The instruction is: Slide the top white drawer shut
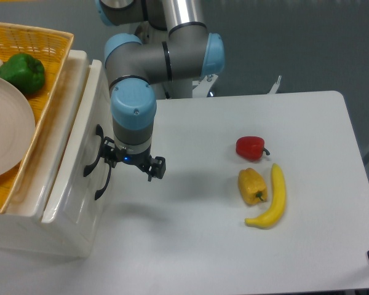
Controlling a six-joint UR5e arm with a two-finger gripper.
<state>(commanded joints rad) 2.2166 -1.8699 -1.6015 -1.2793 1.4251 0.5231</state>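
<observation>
The gripper (133,163), fingers spread and holding nothing, hung just right of the top white drawer (80,153), whose front panel and black handle (97,150) faced it.

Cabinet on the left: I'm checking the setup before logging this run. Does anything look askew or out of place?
Only the top white drawer: it stands slightly proud of the cabinet, not flush. The end effector sits right at its front. The yellow basket on top and the produce on the table look undisturbed.
</observation>
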